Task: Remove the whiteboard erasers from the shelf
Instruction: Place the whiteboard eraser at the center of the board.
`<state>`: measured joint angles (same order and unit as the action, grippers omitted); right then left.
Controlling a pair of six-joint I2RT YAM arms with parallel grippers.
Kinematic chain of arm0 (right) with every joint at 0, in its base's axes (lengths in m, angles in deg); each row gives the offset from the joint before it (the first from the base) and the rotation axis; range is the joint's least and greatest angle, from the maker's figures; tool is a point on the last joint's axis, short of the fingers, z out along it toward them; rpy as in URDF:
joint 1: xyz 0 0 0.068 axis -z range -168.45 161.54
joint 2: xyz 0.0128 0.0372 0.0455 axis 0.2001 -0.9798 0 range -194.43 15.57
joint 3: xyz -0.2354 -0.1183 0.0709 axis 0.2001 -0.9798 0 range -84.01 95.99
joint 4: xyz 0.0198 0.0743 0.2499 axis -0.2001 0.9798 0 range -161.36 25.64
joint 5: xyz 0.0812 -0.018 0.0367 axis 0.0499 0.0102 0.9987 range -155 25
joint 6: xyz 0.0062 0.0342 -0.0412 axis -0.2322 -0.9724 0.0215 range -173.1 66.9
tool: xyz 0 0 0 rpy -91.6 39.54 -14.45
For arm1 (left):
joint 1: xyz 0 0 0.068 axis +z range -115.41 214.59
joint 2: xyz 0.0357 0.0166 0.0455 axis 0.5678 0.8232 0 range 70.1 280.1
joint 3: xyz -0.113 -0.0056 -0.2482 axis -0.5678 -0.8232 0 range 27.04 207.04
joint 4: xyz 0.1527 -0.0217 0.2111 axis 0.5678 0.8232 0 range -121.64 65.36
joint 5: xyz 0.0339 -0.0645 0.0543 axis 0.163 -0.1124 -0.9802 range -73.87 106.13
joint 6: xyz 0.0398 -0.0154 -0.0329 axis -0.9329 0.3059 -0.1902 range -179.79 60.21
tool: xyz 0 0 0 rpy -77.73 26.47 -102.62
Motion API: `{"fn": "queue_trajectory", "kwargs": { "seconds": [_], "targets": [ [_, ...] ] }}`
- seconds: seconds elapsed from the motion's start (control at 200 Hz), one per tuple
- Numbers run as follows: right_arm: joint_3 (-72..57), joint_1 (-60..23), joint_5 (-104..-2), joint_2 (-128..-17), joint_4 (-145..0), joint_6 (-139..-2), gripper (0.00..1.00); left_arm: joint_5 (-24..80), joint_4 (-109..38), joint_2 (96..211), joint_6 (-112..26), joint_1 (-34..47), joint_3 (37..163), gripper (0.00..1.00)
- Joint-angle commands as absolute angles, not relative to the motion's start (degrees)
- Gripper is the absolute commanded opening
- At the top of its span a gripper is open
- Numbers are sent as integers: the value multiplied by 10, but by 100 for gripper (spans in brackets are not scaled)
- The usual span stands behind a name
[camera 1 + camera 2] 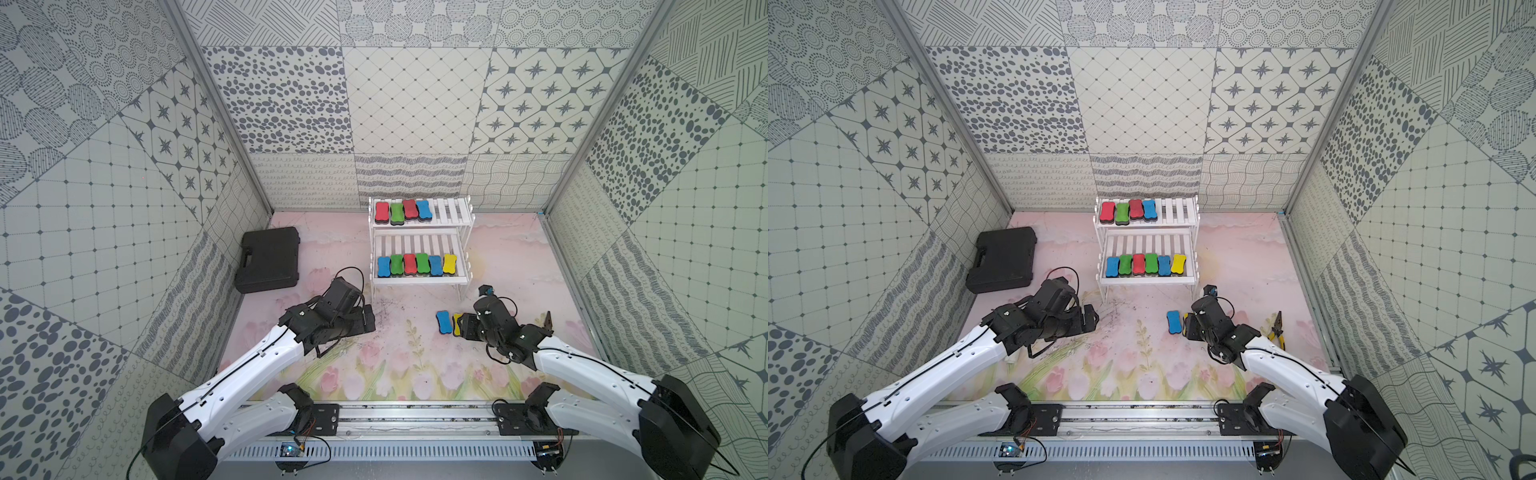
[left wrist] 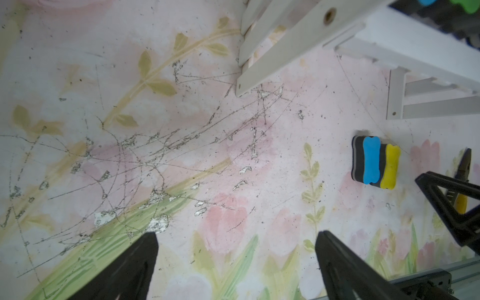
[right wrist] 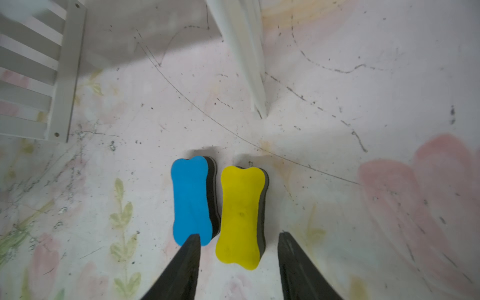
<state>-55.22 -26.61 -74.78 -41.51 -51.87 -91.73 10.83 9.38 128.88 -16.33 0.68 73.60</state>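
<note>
The surface (image 1: 415, 357) is a pink mat printed with tulips and green leaves. It is heavily scratched and scuffed in front of the shelf (image 1: 446, 212). Wall panels (image 1: 415, 104) enclose it on three sides, printed in grey on white with dots, stars, grids and wavy lines. Aluminium posts (image 1: 219, 104) stand at the two far corners, and a metal rail (image 1: 415, 415) along the near edge carries both arm bases.

The shelf stands at the back centre, against the far wall.
- Upper tier: four erasers (image 1: 397, 212) in a row, red, green, red, blue.
- Lower tier: six erasers (image 1: 422, 263) in a row, blue, green, red, green, blue, yellow.

A blue eraser (image 3: 192, 200) and a yellow eraser (image 3: 240, 215) lie side by side on the surface, near the shelf's right front leg.

The right jaws are parted on either side of the yellow eraser's near end, with a gap on both sides. They grip nothing.

The left jaws are spread wide over bare surface and hold nothing.

A closed black case (image 1: 269, 259) lies by the left wall. Yellow-handled pliers (image 1: 1277, 330) lie by the right arm.
</note>
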Motion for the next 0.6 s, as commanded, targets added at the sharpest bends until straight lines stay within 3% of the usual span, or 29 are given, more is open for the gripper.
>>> {"fn": "queue_trajectory", "kwargs": {
  "seconds": [0.0, 0.255, 0.595],
  "targets": [
    [-503, -265, -734, -358, -455, -913, 53, 127, 65, 1293, -156, 9, 725, 100],
    [-345, -265, -685, -376, -413, -872, 55, 150, 38, 1306, -149, 8, 706, 100],
    [-20, -264, -717, -577, -374, -791, 51, 149, 56, 1293, -157, 8, 720, 100]
  ]
}}
